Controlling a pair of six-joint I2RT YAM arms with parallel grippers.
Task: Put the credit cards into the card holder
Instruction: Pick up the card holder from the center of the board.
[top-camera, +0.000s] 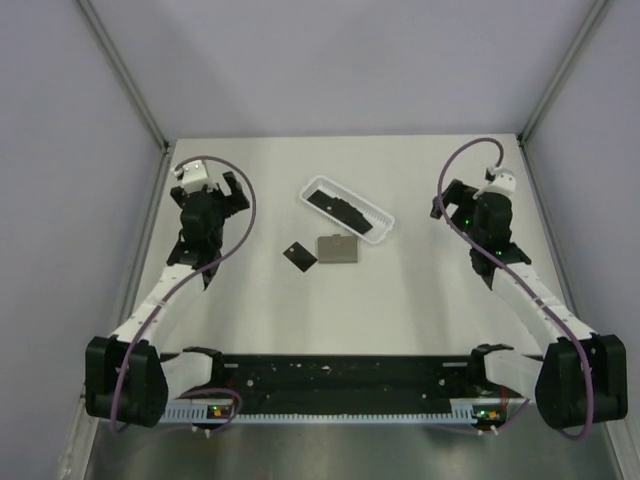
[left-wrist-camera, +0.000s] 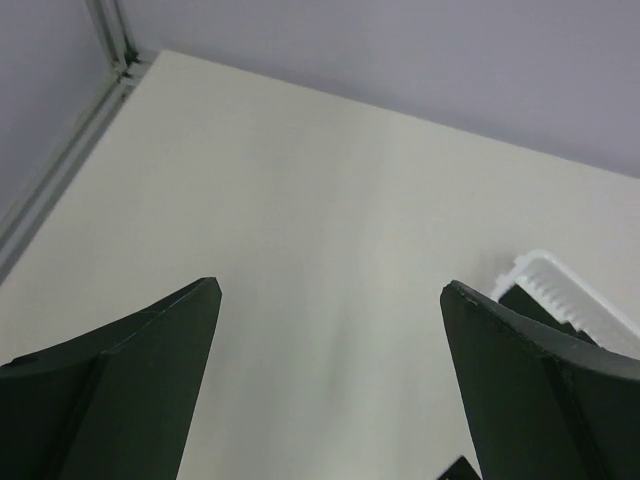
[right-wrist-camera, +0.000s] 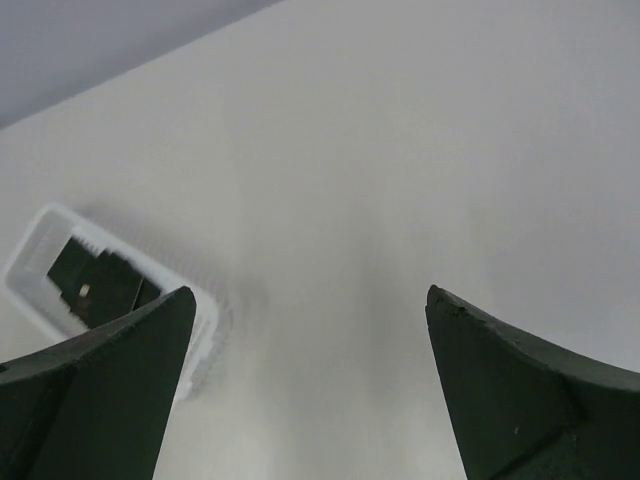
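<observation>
The grey card holder (top-camera: 337, 248) lies shut and flat at mid-table. One black credit card (top-camera: 299, 256) lies loose on the table just left of it. More black credit cards (top-camera: 335, 205) (right-wrist-camera: 95, 280) lie in the white tray (top-camera: 383, 217) behind the holder. My left gripper (top-camera: 237, 195) (left-wrist-camera: 330, 290) hovers open to the left of the tray, with nothing between its fingers. My right gripper (top-camera: 443, 205) (right-wrist-camera: 310, 295) hovers open to the right of the tray, also empty.
The white tray's corner (left-wrist-camera: 560, 285) shows past the right finger in the left wrist view, and its end (right-wrist-camera: 35, 250) shows past the left finger in the right wrist view. Grey walls enclose the table on three sides. A black rail (top-camera: 340, 375) runs along the near edge.
</observation>
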